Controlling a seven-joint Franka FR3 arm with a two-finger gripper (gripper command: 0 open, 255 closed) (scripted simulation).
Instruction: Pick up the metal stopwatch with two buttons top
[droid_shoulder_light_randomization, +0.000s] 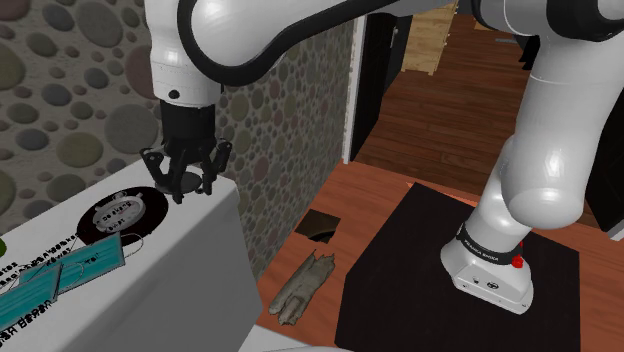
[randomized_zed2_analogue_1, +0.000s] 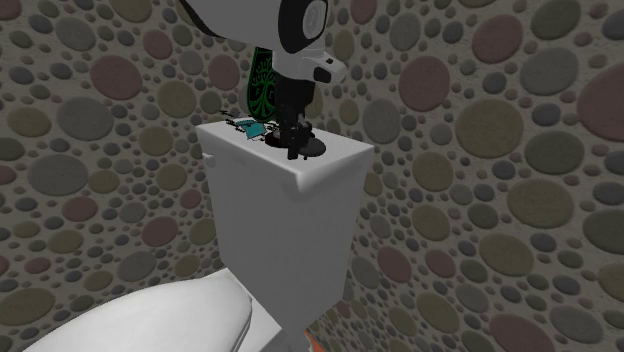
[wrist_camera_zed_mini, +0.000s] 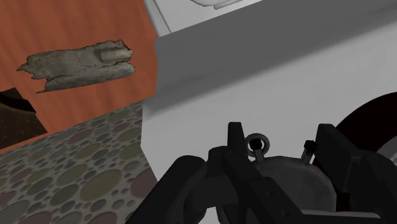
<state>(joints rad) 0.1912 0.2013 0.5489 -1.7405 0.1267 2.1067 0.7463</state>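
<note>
A dark grey metal stopwatch (wrist_camera_zed_mini: 289, 181) with a ring (wrist_camera_zed_mini: 257, 145) and a small button (wrist_camera_zed_mini: 310, 147) at its top sits between my black fingers (wrist_camera_zed_mini: 236, 137), which stand open around it. My gripper (wrist_camera_zed_mini: 283, 145) is open over it. In the shoulder view the gripper (droid_shoulder_light_randomization: 187, 188) points straight down at the far end of the white toilet tank lid (droid_shoulder_light_randomization: 190, 260), its tips at or just above the surface. The second exterior view has the gripper (randomized_zed2_analogue_1: 295, 145) at the same spot on the lid (randomized_zed2_analogue_1: 330, 160).
A black disc with a white label (droid_shoulder_light_randomization: 120, 215) lies on the lid right beside the gripper. Teal face masks (droid_shoulder_light_randomization: 60, 275) lie further along. A grey ragged scrap (droid_shoulder_light_randomization: 305, 285) is on the wooden floor below. The toilet bowl (randomized_zed2_analogue_1: 150, 320) is in front of the tank.
</note>
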